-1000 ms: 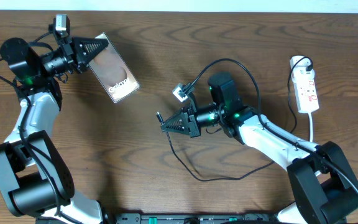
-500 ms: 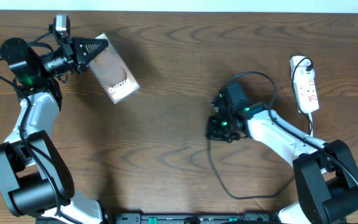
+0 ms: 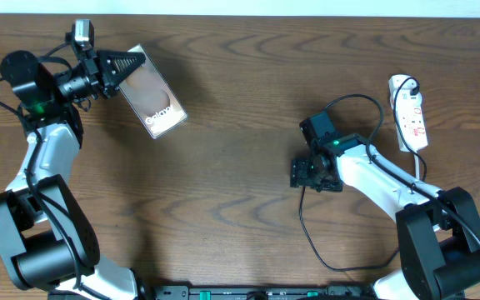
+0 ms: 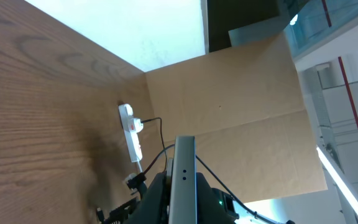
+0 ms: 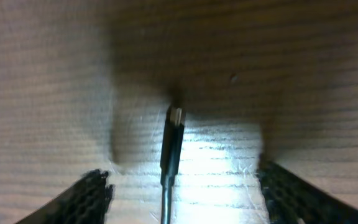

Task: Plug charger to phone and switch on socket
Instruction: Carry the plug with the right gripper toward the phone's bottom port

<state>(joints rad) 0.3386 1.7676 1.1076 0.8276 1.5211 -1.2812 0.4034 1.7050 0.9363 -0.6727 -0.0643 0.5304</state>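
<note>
- Pinching the phone [image 3: 155, 96] by one end: left gripper [image 3: 137, 62].
- Right gripper [image 5: 182, 183] points down, spread wide; charger plug [image 5: 171, 144] lies on the table [image 3: 240, 100] between the jaws, untouched.

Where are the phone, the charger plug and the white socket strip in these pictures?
phone [image 3: 158, 104]: overhead view, on its brownish middle patch.
charger plug [image 5: 171, 149]: right wrist view, on the black plug body.
socket strip [image 3: 412, 125]: overhead view, on its white top face.

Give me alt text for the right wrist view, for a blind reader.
The charger plug lies on the wooden table, metal tip pointing away, between the open fingers of the right gripper, untouched by either. The picture is slightly blurred.
</note>
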